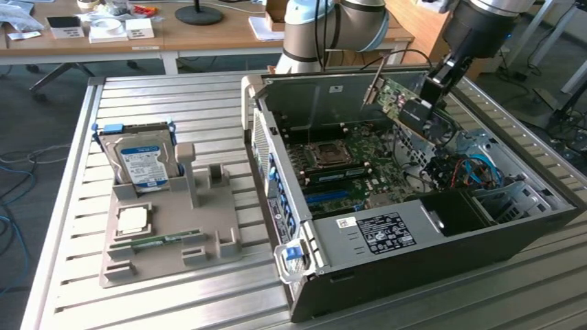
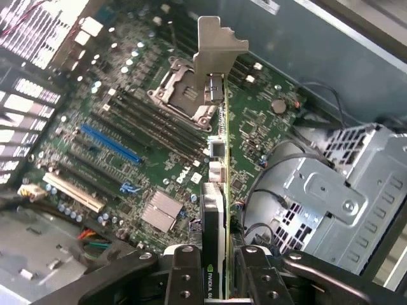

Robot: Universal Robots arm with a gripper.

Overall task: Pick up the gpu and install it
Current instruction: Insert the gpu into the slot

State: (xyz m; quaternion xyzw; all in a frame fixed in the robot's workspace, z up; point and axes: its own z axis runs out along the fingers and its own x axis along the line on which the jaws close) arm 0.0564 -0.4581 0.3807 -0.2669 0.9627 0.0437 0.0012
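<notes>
Pickup is done: your gripper [image 2: 219, 281] is clamped on the gpu [image 1: 414, 110], held tilted above the motherboard [image 1: 344, 172] of the open computer case [image 1: 413, 244]; you have not yet seated it in a slot.

Robotics lab or workshop, pretty sure. Slotted aluminium bench [image 1: 183, 103] mid-frame, robot arm [image 1: 321, 27] at top holding gpu [image 1: 413, 110] over opened PC tower [image 1: 440, 254]. Grey parts jig [image 1: 165, 247] at left, hard drive [image 1: 142, 161] propped in it. Cluttered wooden desk [image 1: 211, 38] upper left with small boxes [image 1: 101, 29] and lamp base [image 1: 199, 14]. Loose cables [image 1: 14, 165] on floor at left edge.
</notes>
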